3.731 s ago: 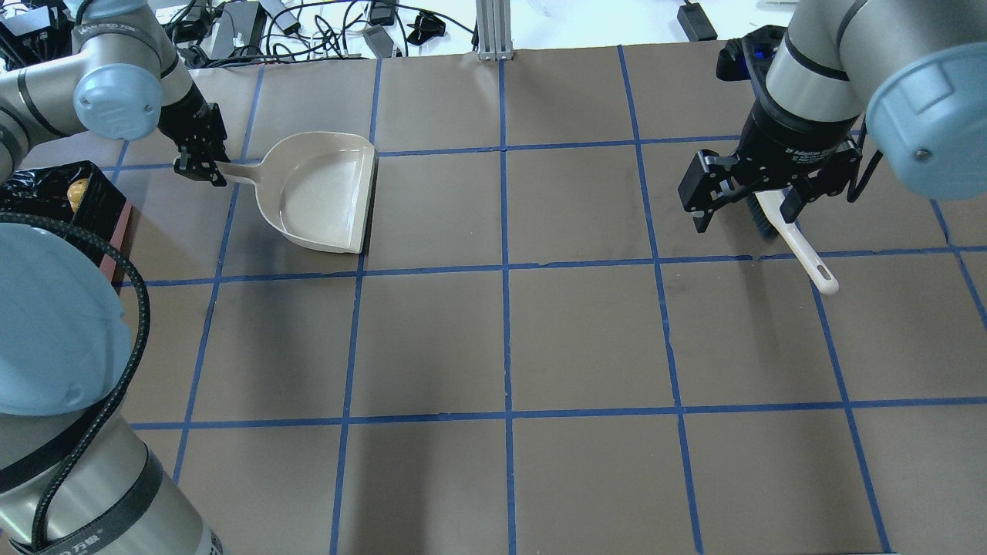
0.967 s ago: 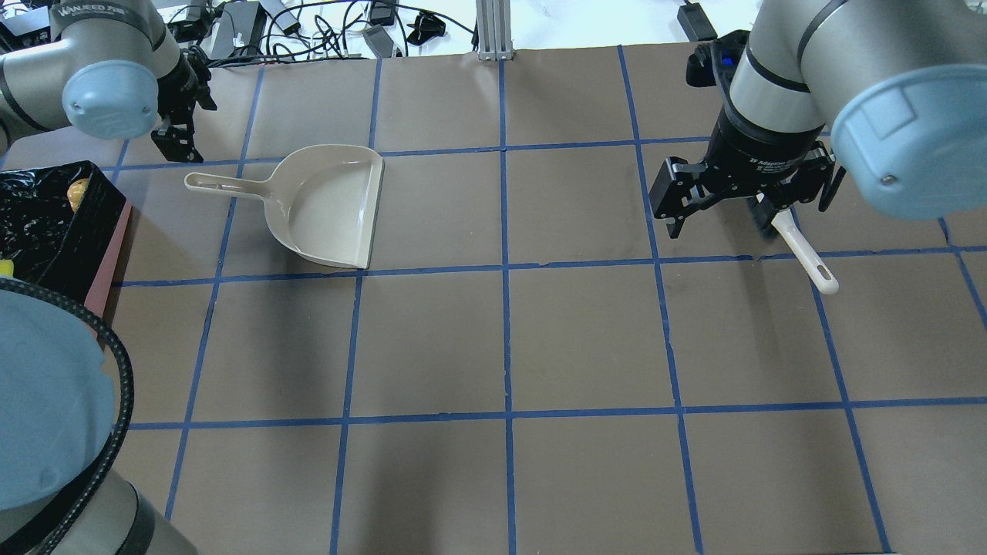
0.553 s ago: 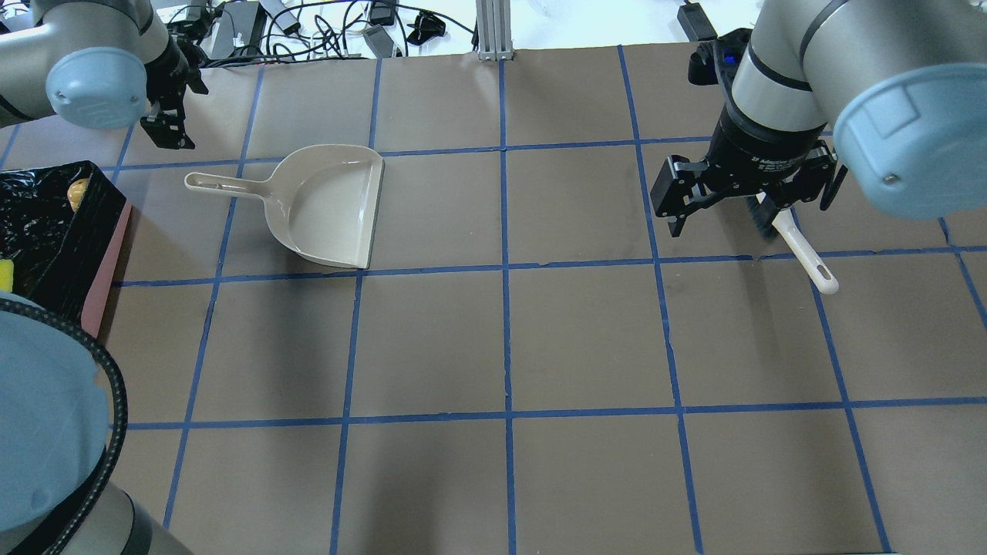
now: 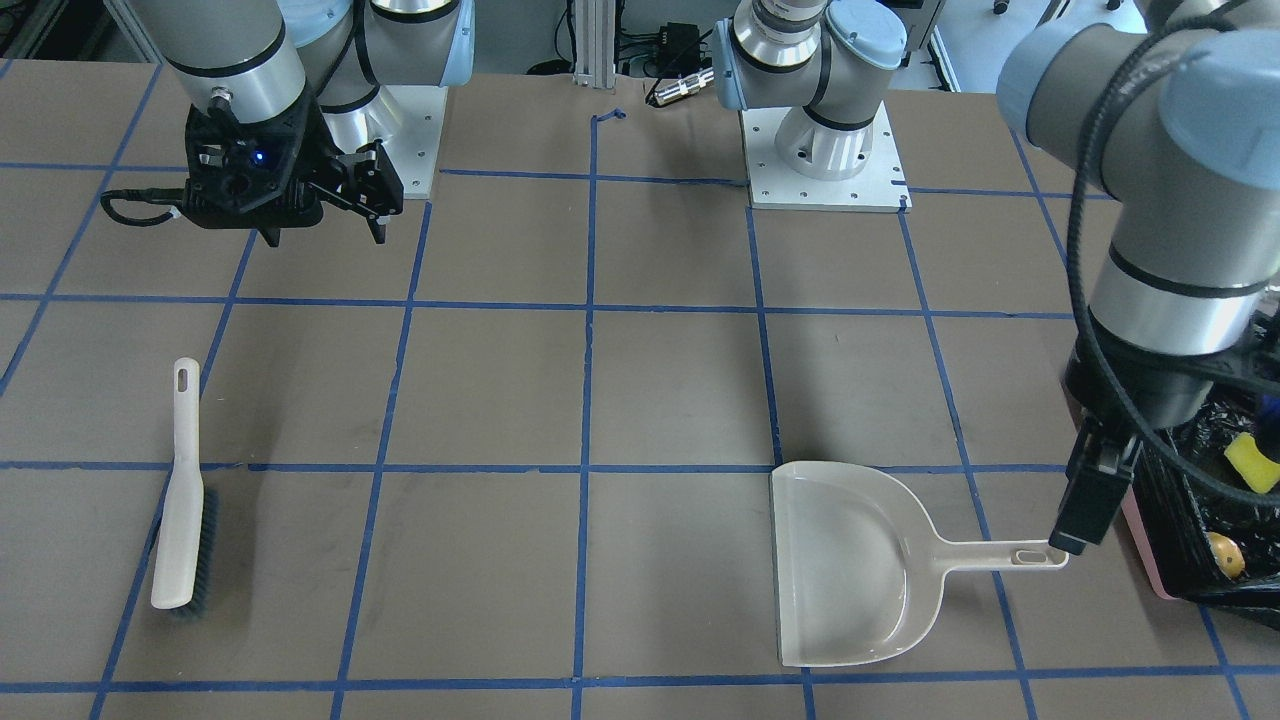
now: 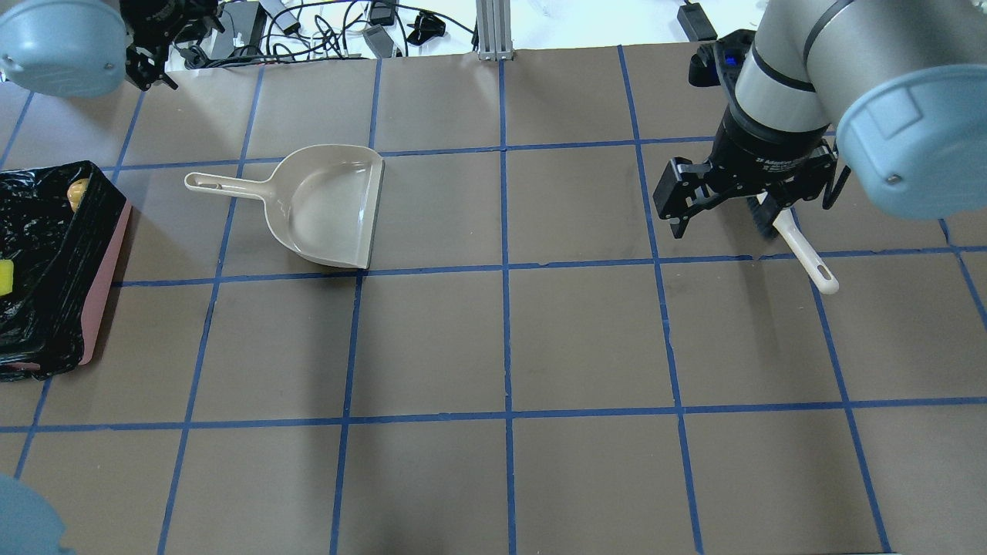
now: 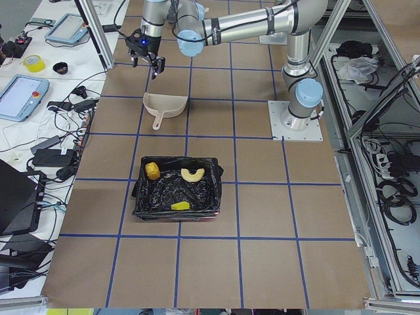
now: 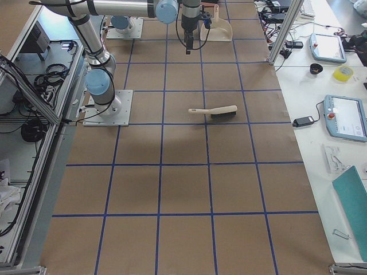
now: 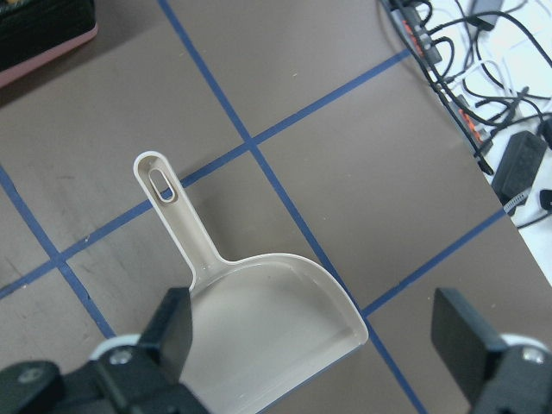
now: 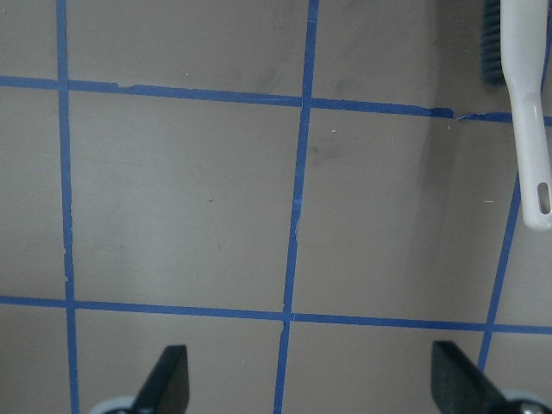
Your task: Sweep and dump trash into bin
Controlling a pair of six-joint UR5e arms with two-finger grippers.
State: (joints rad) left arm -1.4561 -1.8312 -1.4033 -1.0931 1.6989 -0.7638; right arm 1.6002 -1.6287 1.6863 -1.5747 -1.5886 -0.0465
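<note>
The bin (image 6: 211,190), pink with a black bag, holds the trash: an amber lump (image 6: 152,170), a croissant-like piece (image 6: 193,174) and a yellow wedge (image 6: 180,206). In the overhead view the bin (image 5: 54,231) lies at the left edge with the lump (image 5: 75,193) and wedge (image 5: 6,277) showing. The beige dustpan (image 5: 328,208) lies flat on the table. My left gripper (image 8: 319,345) is open and empty, high above the dustpan (image 8: 259,319). My right gripper (image 5: 740,208) is open and empty above the brush (image 5: 806,254).
The brush (image 4: 180,500) lies flat on its side, about a grid square from my right gripper (image 4: 325,230) in the front-facing view. Cables and power bricks (image 5: 324,27) lie beyond the table's far edge. The table (image 5: 501,347) bears a blue tape grid.
My left gripper has let go of the dustpan handle and moved up and away toward the far left corner. The left arm has swung off the bin. The right gripper has barely moved.
</note>
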